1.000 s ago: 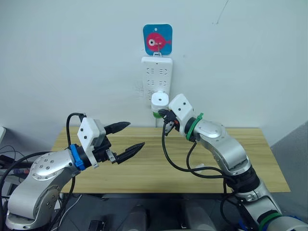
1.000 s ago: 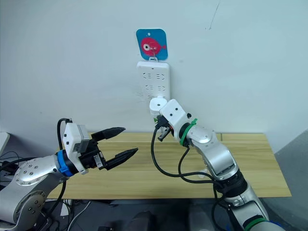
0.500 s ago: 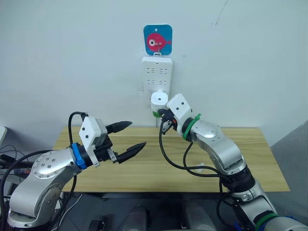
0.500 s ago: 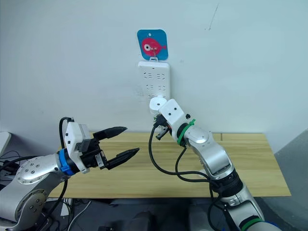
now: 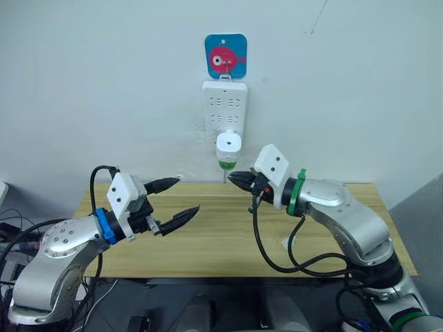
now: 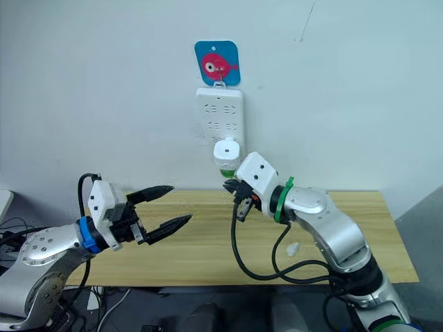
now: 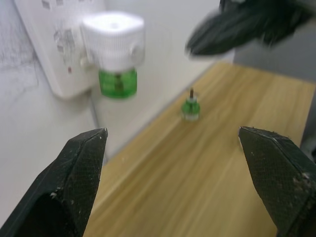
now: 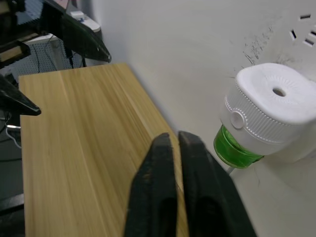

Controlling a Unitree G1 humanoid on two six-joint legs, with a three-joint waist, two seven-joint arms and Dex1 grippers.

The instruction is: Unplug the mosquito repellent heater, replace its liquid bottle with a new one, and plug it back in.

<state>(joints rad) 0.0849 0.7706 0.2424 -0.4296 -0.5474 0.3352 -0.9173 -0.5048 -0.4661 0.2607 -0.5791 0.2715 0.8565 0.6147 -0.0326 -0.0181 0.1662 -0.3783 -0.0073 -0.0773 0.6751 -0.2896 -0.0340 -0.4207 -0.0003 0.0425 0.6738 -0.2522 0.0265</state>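
Heater [image 5: 228,144] plugged in — right gripper [image 5: 234,179] closed below.

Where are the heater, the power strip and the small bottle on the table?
heater [image 5: 229,142], left eye view, on its white cap.
power strip [image 5: 225,104], left eye view, on its white front.
small bottle [image 7: 190,108], left wrist view, on its green body.

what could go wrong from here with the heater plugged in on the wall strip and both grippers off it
1. The mosquito repellent heater hangs from the wall power strip; pulling at an angle might tug the strip on its hook.
2. The right gripper is shut and below the heater; it must reopen before grasping.
3. A small green bottle stands on the table; a sweeping arm might tip it.
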